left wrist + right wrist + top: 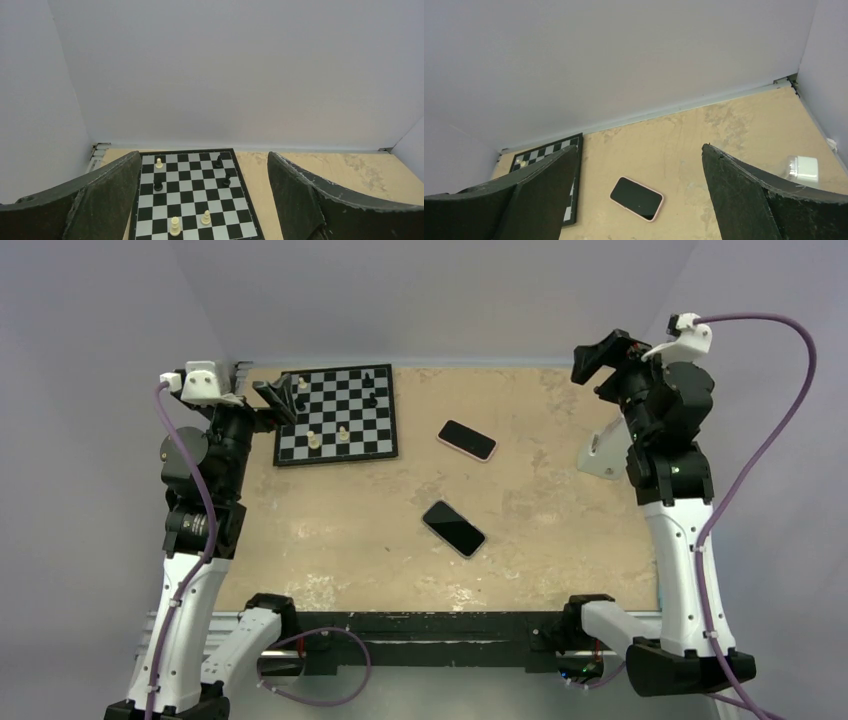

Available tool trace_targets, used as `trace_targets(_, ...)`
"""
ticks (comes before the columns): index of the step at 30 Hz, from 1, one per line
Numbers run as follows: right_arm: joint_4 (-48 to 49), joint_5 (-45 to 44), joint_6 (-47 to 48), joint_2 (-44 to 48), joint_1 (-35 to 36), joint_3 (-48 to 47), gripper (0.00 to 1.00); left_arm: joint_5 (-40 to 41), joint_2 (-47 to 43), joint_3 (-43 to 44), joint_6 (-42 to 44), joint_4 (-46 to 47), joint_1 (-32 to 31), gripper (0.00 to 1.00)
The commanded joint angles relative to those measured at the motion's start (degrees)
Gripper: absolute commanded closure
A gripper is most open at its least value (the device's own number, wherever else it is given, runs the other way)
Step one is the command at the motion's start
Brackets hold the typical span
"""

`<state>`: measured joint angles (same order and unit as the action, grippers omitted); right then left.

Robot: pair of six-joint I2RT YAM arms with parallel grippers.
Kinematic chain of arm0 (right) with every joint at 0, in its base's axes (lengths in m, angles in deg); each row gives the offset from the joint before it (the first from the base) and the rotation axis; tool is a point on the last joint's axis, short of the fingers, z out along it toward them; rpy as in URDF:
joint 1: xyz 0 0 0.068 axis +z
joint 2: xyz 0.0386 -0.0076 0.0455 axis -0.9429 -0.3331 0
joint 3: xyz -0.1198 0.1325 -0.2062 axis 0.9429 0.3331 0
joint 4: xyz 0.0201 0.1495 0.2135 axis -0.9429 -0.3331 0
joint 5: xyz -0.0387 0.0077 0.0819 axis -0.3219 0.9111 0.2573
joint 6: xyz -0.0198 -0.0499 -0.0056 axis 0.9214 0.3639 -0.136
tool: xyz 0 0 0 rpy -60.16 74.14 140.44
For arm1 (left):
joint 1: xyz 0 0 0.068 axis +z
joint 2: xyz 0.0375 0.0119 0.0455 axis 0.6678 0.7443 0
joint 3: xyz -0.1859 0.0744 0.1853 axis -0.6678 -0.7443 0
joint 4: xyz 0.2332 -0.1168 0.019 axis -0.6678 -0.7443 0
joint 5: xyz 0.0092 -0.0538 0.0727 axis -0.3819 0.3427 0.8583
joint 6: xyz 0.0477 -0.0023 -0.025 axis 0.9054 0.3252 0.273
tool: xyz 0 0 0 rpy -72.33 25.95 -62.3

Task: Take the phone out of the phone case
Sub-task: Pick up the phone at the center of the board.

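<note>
The phone lies flat and screen up at mid-back of the table, black glass with a pink rim. It also shows in the right wrist view, between and below my fingers. I cannot tell whether a clear phone case sits around it. A greyish translucent thick thing lies near the right table edge. My left gripper is open and empty above the chessboard. My right gripper is open and empty, held high at the back right.
An all-black phone lies in the table's middle. A chessboard with a few black and white pieces sits at the back left. A small white and translucent thing lies by the right wall. Walls enclose the table.
</note>
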<state>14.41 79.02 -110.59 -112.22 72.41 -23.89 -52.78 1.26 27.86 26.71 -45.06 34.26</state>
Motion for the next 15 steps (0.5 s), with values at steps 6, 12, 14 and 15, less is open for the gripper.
trace_targets(6, -1.8, 7.3, 1.8, -5.0, 0.2, -1.5, 0.01, -2.0, 0.8, 0.4, -0.5, 2.6, -0.3, 0.00)
trace_targets(12, -9.7, 11.9, 7.5, -15.6, 5.3, -7.0, 0.01, -3.1, 1.5, 0.6, -1.1, 2.4, -0.2, 0.00)
trace_targets(14, -15.4, 10.8, 11.2, -22.8, 9.5, -11.2, 0.01, -3.6, 1.8, 0.8, -1.4, 2.1, -0.2, 0.00)
trace_targets(15, -19.0, 10.0, 13.3, -26.1, 12.2, -13.7, 0.01, -3.8, 2.1, 1.0, -1.6, 1.8, -0.2, 0.00)
